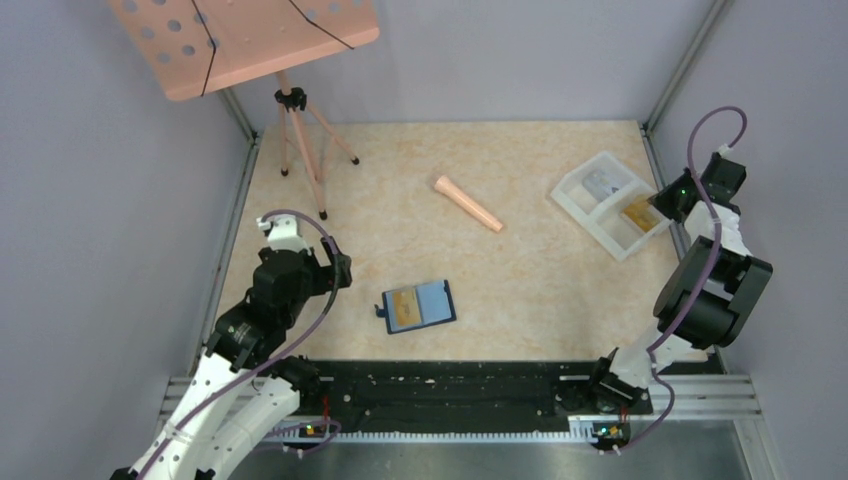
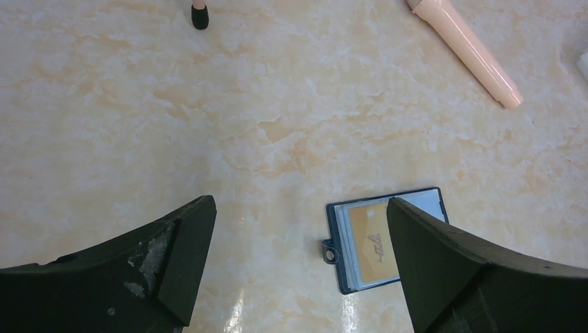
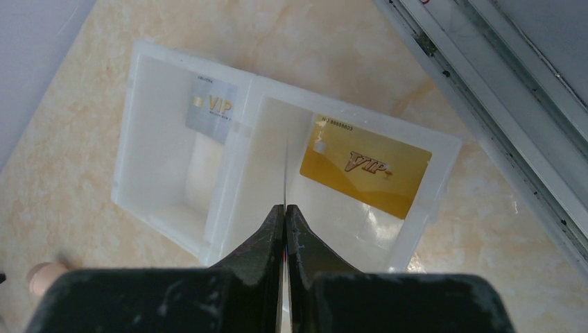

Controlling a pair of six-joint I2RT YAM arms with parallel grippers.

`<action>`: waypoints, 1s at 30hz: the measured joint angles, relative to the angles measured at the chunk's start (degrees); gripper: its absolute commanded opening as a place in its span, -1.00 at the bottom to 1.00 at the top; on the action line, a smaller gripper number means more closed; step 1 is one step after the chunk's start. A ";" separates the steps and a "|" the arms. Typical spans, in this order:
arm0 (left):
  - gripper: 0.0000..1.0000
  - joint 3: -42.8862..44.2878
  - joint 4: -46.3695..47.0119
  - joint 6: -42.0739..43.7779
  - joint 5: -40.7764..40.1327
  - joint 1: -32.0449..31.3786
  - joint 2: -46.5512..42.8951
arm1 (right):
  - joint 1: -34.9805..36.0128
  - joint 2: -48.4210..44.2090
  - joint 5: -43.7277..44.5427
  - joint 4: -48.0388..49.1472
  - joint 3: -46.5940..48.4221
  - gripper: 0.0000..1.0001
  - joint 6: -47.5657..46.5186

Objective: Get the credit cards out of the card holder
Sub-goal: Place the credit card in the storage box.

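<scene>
The dark navy card holder (image 1: 418,305) lies open on the table, with a tan-gold credit card (image 2: 371,243) showing in its pocket; my right finger hides part of it in the left wrist view. My left gripper (image 2: 299,208) hangs open above the table just left of the holder, with nothing between its fingers. My right gripper (image 3: 285,207) is shut on a thin credit card (image 3: 285,166) seen edge-on, held over the white tray (image 3: 132,139). A silver card (image 3: 211,109) lies in one tray compartment and a gold card (image 3: 364,166) in the other.
A peach cylinder (image 1: 467,203) lies mid-table. A peach music stand on a tripod (image 1: 300,130) stands at the back left, one foot (image 2: 200,15) showing in the left wrist view. Metal frame rails (image 3: 499,83) run right beside the tray.
</scene>
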 measured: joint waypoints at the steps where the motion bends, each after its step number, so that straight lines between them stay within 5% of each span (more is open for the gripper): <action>1: 0.98 0.00 0.00 0.00 0.00 0.00 0.09 | -0.24 0.66 -0.48 -0.07 0.39 -1.00 -0.02; 30: 0.98 0.00 -0.33 -0.07 -0.02 0.00 1.73 | -1.68 5.73 -3.58 0.35 1.14 -1.00 -0.44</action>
